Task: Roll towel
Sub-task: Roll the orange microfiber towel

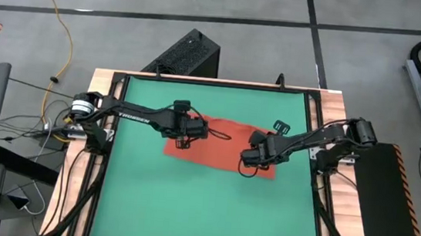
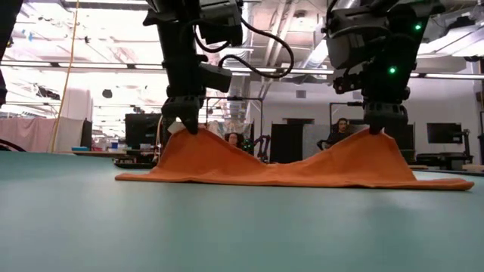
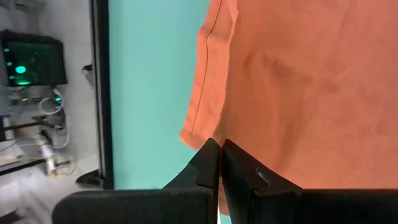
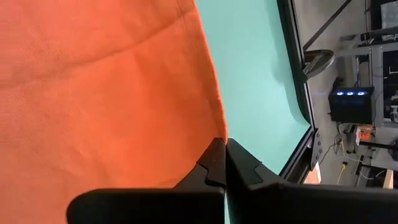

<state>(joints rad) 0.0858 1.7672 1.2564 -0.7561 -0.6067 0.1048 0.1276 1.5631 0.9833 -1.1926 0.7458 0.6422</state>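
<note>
Both grippers pinch the towel by its edge. Left gripper slants down from its arm, fingers pressed together on a raised peak of cloth at the towel's left end; right gripper does the same at the right end, its fingers closed on the hem. Between the two peaks the towel sags, and its remaining edge lies flat on the green mat, near the mat's middle. Each arm reaches inward from its own side of the mat.
</note>
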